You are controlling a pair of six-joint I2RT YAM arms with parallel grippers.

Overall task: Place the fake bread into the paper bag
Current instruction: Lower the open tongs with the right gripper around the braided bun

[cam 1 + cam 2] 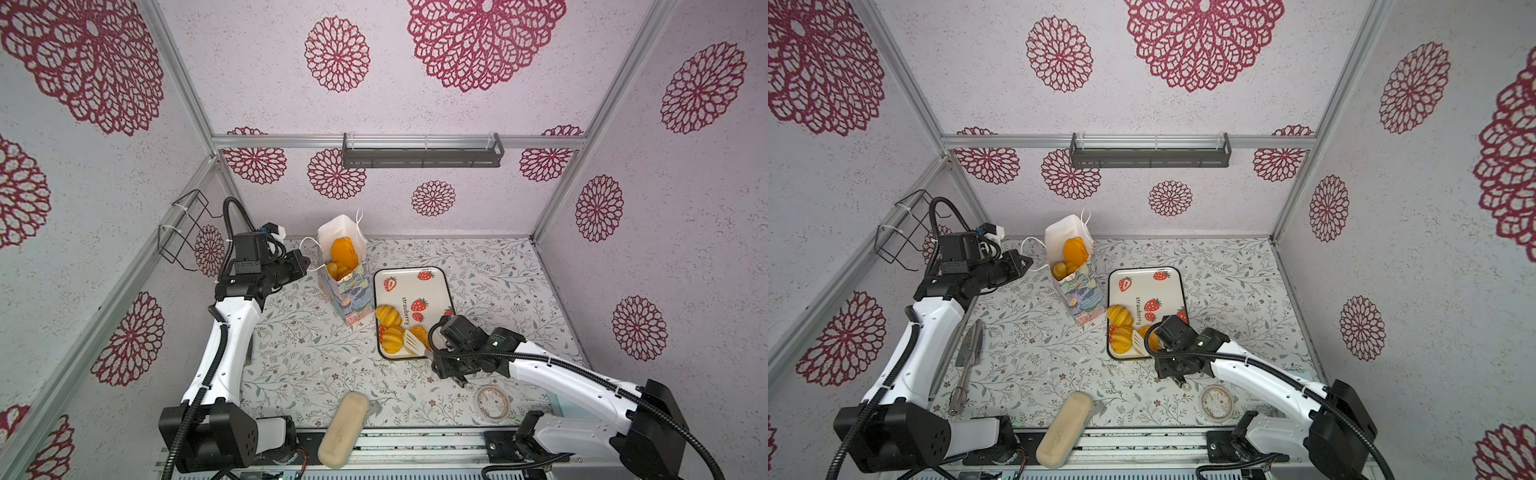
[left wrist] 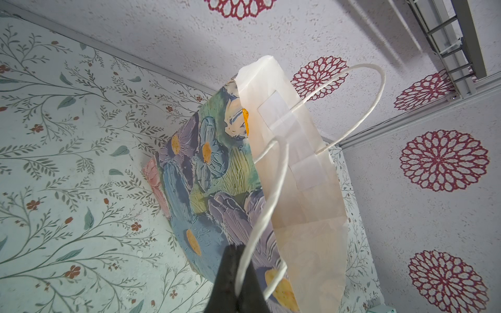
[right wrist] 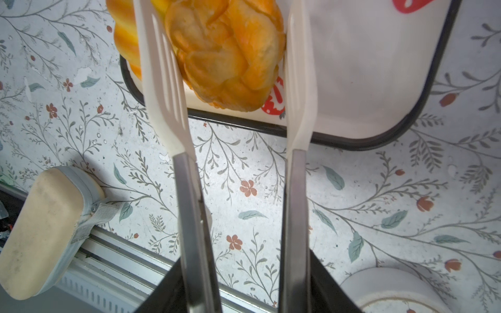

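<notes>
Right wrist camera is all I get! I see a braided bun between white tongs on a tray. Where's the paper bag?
Observer: In both top views the paper bag stands upright beside the left edge of the tray.
Operator: Is any bread inside?
Observer: Yes, several orange bread pieces show in its open top.
Operator: Is somebody holding it?
Observer: The left gripper is shut on its cord handle.

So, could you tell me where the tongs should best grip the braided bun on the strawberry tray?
Probably across its long sides, coming in over the near rim of the tray: the braided bun lies lengthwise between the open blades of the tongs, which flank it.
</notes>
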